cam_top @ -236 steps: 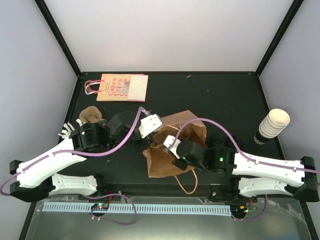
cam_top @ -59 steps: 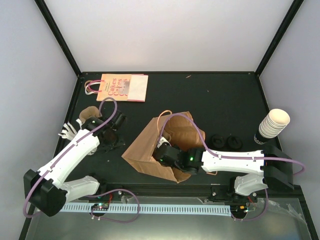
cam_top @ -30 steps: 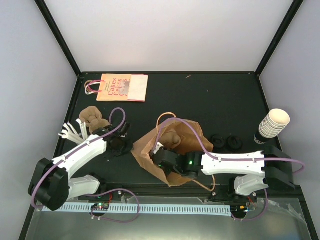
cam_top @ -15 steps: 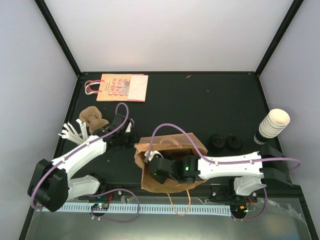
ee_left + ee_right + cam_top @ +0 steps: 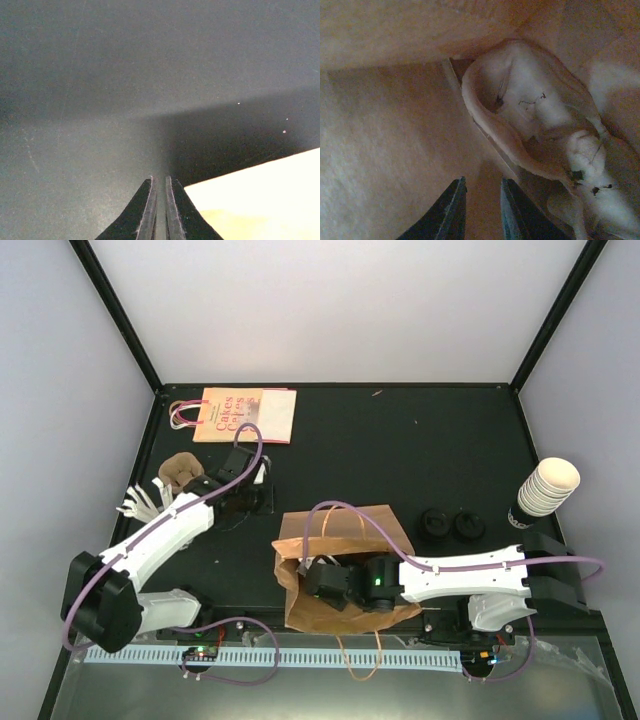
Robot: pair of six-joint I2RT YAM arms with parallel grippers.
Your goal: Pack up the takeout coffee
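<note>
The takeout coffee is hidden in every view. A brown paper bag (image 5: pixel 350 530) stands near the table's front edge with its mouth toward the camera. My right gripper (image 5: pixel 312 580) reaches inside it. In the right wrist view this gripper (image 5: pixel 482 181) has its jaws a little apart, with only the bag's paper wall behind the gap. A moulded pulp shape (image 5: pixel 520 115) lies further inside the bag. My left gripper (image 5: pixel 252 480) hovers over the dark table, left of the brown bag. Its fingers (image 5: pixel 149 200) are pressed almost together on nothing.
A printed paper bag (image 5: pixel 245 415) lies flat at the back left, and its cream edge (image 5: pixel 260 200) shows beside my left fingers. Pulp trays (image 5: pixel 180 472) and white cutlery (image 5: pixel 135 502) sit at the left. Two black lids (image 5: pixel 450 524) and stacked lidless cups (image 5: pixel 548 488) are at the right.
My right arm has dragged the brown bag toward the front edge, and one handle now hangs over it. My left gripper has moved away from me, toward the printed bag.
</note>
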